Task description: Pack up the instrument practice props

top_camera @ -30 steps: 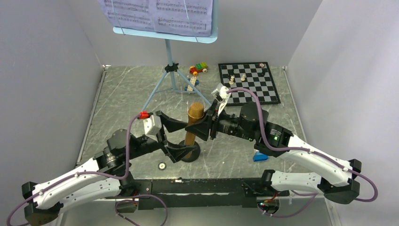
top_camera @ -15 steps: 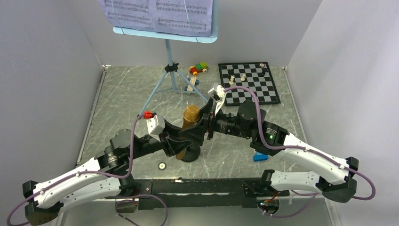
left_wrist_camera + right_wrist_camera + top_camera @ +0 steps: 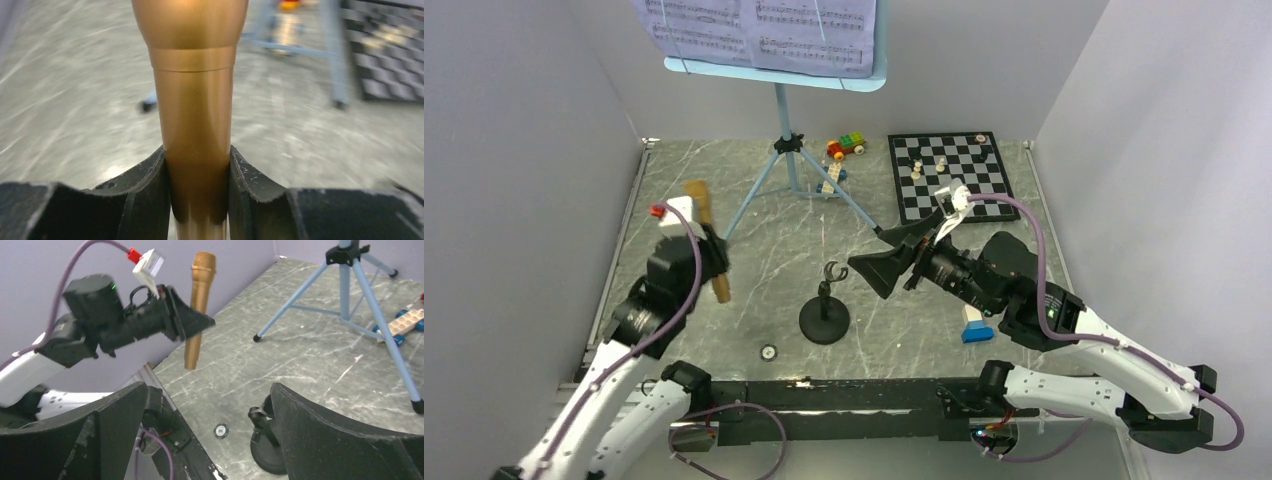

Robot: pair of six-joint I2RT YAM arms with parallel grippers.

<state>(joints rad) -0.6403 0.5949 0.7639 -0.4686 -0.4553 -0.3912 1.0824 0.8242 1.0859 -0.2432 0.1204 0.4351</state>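
Here, the left fingers [image 3: 142,187] clamp the gold-brown microphone [image 3: 195,115] by its handle (roughly upright, above the left side of the table [image 3: 764,260]); the right fingers [image 3: 330,435] stand wide, holding nothing, near the black mic stand [image 3: 824,318].

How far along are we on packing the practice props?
Done: the microphone is out of the clip on the mic stand. In hand: the left gripper is shut on it, raised; the right gripper is open. Left to pack: mic stand, music stand, sheet music.
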